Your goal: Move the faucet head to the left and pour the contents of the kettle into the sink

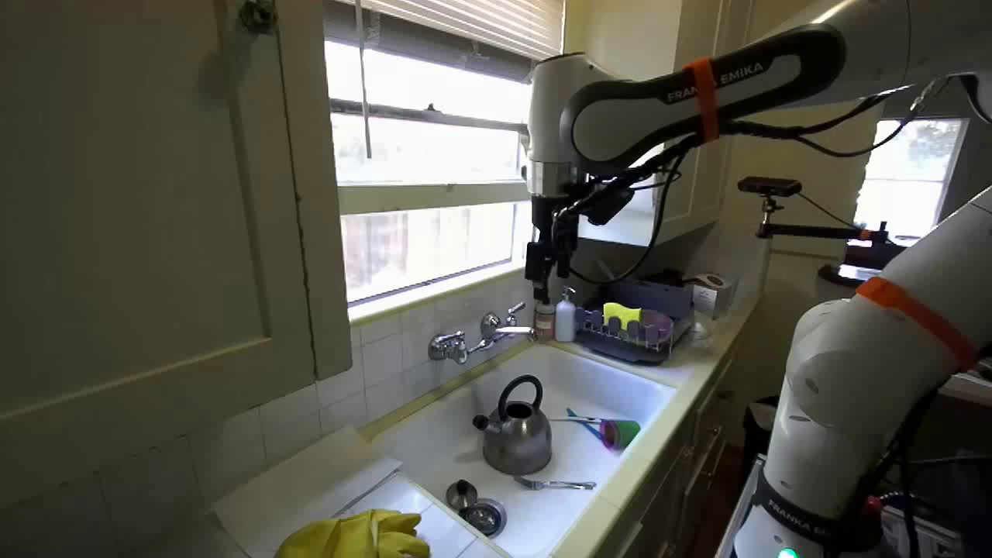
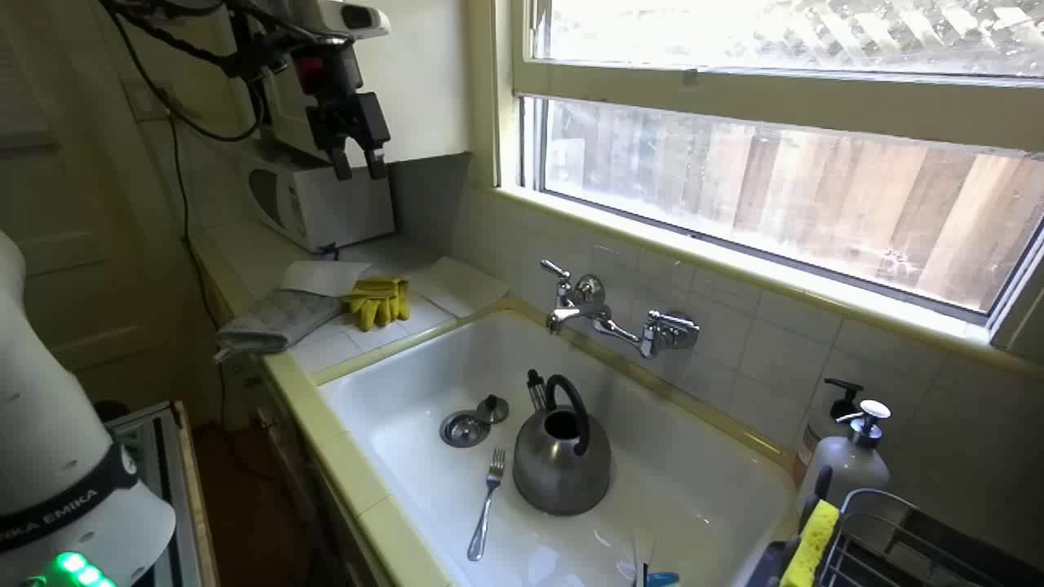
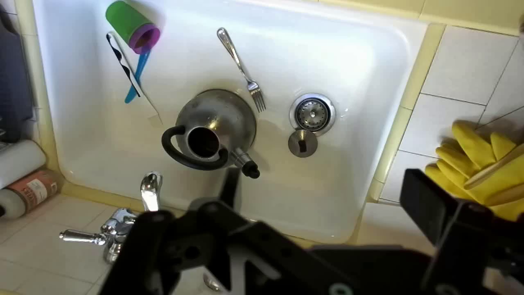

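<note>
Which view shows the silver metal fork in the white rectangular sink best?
Wrist view. The silver metal fork appears whole and largest there, seen from above, with its tines distinct against the white rectangular sink. Both exterior views also show it whole, but smaller and at a slant.

In the sink (image 3: 323,192): one kettle (image 2: 563,465), one fork (image 3: 240,64), one drain (image 3: 312,114), one lid (image 3: 302,143), two other utensils (image 3: 142,61); cups (image 3: 127,21), count unclear. Above the sink: one faucet head (image 2: 579,313), two tap handles (image 2: 556,269). Beside the sink: two pump bottles (image 2: 848,465), one sponge (image 1: 622,315), one dish rack (image 1: 632,353); gloves (image 2: 378,302), count unclear.
</note>
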You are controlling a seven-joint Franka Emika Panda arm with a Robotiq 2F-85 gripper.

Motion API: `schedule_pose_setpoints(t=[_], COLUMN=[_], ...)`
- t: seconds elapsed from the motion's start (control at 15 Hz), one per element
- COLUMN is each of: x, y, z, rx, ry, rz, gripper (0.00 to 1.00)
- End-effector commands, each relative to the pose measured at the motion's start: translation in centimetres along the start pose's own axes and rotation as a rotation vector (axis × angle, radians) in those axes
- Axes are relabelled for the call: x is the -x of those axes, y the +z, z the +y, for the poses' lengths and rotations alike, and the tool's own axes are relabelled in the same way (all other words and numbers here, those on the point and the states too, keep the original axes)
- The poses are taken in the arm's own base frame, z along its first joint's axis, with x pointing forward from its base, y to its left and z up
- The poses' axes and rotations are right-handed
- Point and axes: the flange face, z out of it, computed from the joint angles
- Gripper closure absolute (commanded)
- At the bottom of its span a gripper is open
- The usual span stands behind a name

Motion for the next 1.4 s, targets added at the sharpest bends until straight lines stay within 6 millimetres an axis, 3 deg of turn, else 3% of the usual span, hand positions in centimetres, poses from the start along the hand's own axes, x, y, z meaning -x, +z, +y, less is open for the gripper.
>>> schedule_pose_setpoints(t=[0.0, 0.4, 0.53, 0.67, 1.0, 1.2, 1.33], x=[0.0, 0.0, -1.2, -1.6, -3.3, -4.4, -5.3], y=[-0.1, -0.1, 2.7, 5.6, 11.1, 14.2, 16.2], z=[0.0, 0.0, 2.6, 6.4, 14.6, 17.5, 18.5], rx=[0.0, 0.0, 0.024, 0.031, 0.061, 0.058, 0.042], ry=[0.0, 0.0, 0.126, 0.234, 0.346, 0.404, 0.431], rz=[-0.001, -0.001, -0.059, -0.079, 0.004, 0.074, 0.109], gripper=[0.0, 0.0, 0.0, 0.0, 0.0, 0.0, 0.0])
